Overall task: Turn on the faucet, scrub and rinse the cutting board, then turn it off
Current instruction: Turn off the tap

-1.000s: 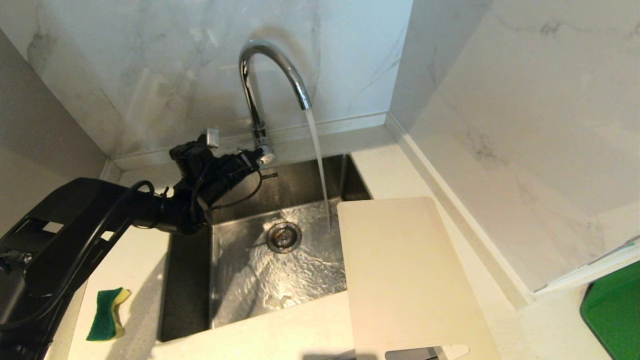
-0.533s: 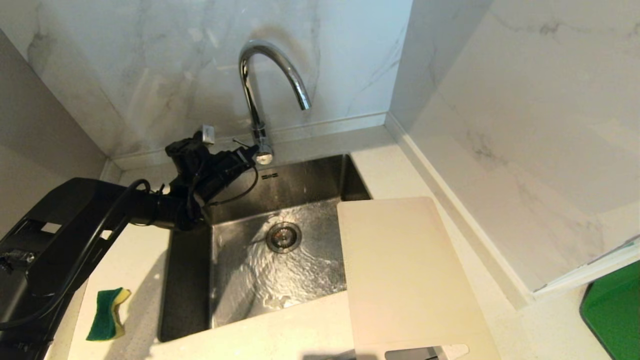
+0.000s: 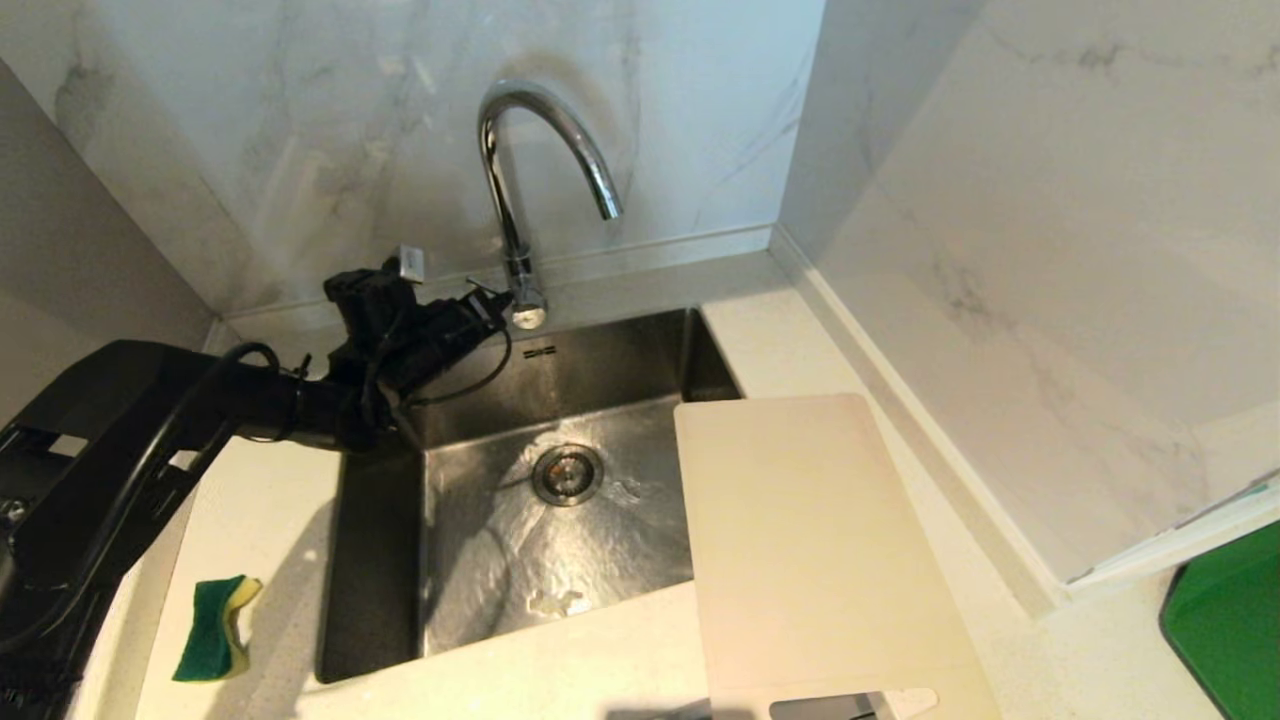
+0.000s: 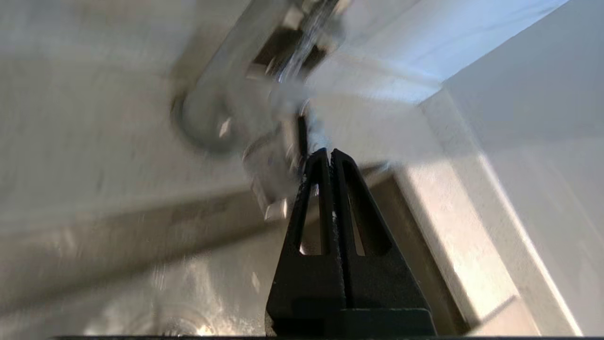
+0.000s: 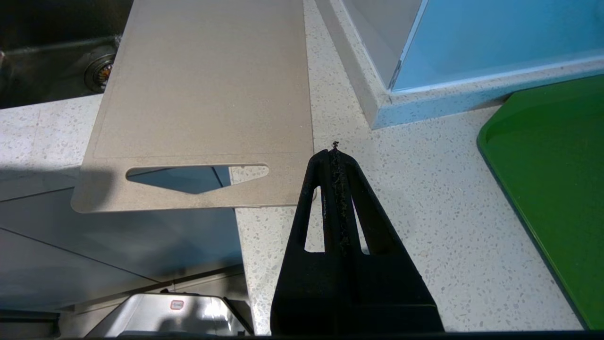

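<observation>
The chrome faucet (image 3: 548, 135) arches over the sink (image 3: 620, 352), and no water leaves its spout. My left gripper (image 3: 492, 306) is shut and empty, its tips right beside the faucet's base and thin lever. The left wrist view shows that gripper (image 4: 325, 152) with its fingertips pressed together, next to the blurred faucet base (image 4: 266, 174). The beige cutting board (image 3: 810, 550) lies flat on the counter to the right, its far corner over the sink's edge. My right gripper (image 5: 334, 152) is shut and empty, hanging near the handle end of the cutting board (image 5: 207, 94).
A green-and-yellow sponge (image 3: 215, 628) lies on the counter left of the sink. A green tray (image 3: 1225, 620) sits at the far right. Marble walls close in behind the sink and on the right. The sink floor around the drain (image 3: 567, 473) is wet.
The stream from the spout has stopped. My left gripper has drawn slightly left and back from the faucet base. The ripples in the sink have died down.
</observation>
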